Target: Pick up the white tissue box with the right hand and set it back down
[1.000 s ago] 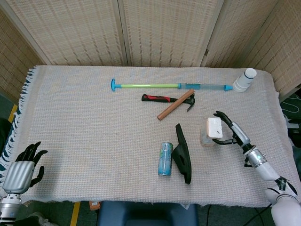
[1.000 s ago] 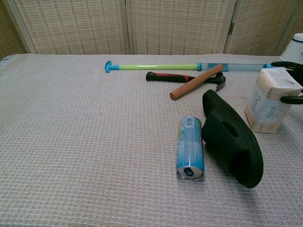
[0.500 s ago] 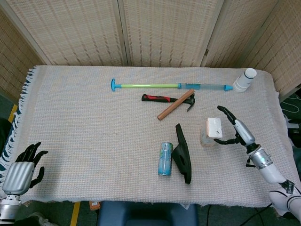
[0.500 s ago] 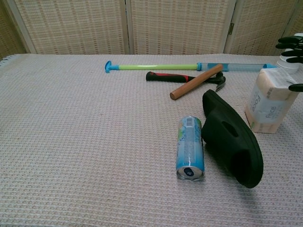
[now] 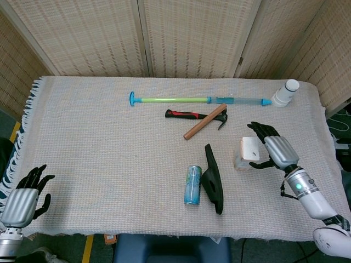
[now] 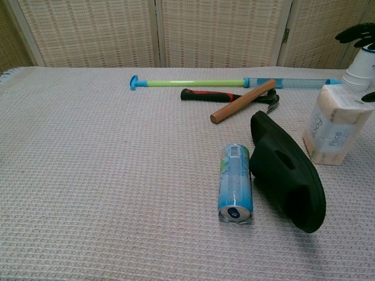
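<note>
The white tissue box (image 5: 248,152) stands on the woven cloth at the right side of the table; the chest view shows it (image 6: 335,124) upright near the right edge. My right hand (image 5: 274,149) hovers just right of it with its fingers spread and nothing in them. In the chest view only its dark fingertips (image 6: 358,34) show, well above the box. The left hand (image 5: 24,197) hovers over the table's near left corner, with its fingers apart and empty.
Left of the box lie a black shoehorn-like piece (image 5: 213,178) and a blue can (image 5: 193,184) on its side. Behind them lie a hammer (image 5: 192,115), a wooden dowel (image 5: 204,122) and a green-blue rod (image 5: 197,99). A white bottle (image 5: 286,93) stands at the back right.
The right hand's fingers have come off the tissue box and risen above it. The box stays where it stood. The left hand is unmoved.
</note>
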Controlling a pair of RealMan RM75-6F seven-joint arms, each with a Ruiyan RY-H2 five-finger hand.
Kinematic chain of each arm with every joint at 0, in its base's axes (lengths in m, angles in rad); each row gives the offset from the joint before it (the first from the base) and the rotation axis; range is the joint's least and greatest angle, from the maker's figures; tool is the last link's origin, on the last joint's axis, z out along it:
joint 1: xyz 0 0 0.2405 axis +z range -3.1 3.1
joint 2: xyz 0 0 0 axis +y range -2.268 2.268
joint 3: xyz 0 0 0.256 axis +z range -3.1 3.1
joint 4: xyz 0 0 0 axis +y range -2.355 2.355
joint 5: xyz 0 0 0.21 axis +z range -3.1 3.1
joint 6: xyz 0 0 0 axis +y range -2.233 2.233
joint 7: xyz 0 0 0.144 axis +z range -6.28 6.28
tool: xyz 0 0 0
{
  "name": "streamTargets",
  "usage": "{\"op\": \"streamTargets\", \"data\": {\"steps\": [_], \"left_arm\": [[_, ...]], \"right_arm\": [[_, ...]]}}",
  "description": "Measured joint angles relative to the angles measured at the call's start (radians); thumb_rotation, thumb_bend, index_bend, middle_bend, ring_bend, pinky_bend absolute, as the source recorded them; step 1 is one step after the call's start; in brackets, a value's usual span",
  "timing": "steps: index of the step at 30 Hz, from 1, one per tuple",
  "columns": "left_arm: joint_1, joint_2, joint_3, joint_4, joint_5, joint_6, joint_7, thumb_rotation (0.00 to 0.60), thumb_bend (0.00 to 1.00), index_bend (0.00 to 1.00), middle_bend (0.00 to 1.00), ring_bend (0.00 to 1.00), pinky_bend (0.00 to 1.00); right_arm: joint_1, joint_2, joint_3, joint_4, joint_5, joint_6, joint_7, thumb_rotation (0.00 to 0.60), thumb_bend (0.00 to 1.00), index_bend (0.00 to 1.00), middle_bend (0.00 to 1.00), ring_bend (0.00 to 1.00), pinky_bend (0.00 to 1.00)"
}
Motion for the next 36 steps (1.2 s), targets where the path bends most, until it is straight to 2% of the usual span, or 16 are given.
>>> {"op": "streamTargets", "data": {"steps": [4,10,16,25,36], "left_arm": [[0.001,0.001,0.0,-0.002,0.0,0.001,-0.001,0.6,0.53,0.23,0.0,0.0,0.18],[0.0,0.0,-0.001,-0.004,-0.005,-0.005,0.005,0.6,0.53,0.23,0.0,0.0,0.18],[0.0,0.0,-0.004,-0.002,-0.012,-0.006,0.004,0.6,0.53,0.23,0.0,0.0,0.18],[-0.001,0.0,-0.005,0.0,-0.013,-0.01,-0.001,0.6,0.53,0.23,0.0,0.0,0.18],[-0.002,0.0,-0.003,0.001,-0.01,-0.012,-0.004,0.6,0.53,0.23,0.0,0.0,0.18]], "right_arm": [[0.029,0.062,0.019,-0.066,0.143,-0.071,-0.133,0.6,0.11,0.0,0.0,0.0,0.0],[0.088,0.07,0.027,-0.077,0.294,-0.169,-0.266,0.6,0.11,0.0,0.0,0.0,0.0],[0.144,0.048,0.023,-0.055,0.38,-0.232,-0.338,0.6,0.11,0.0,0.0,0.0,0.0],[0.196,0.022,0.003,-0.033,0.501,-0.258,-0.426,0.6,0.11,0.02,0.01,0.0,0.0],[0.243,-0.006,-0.018,-0.04,0.588,-0.23,-0.503,0.6,0.11,0.11,0.03,0.0,0.0]]}}
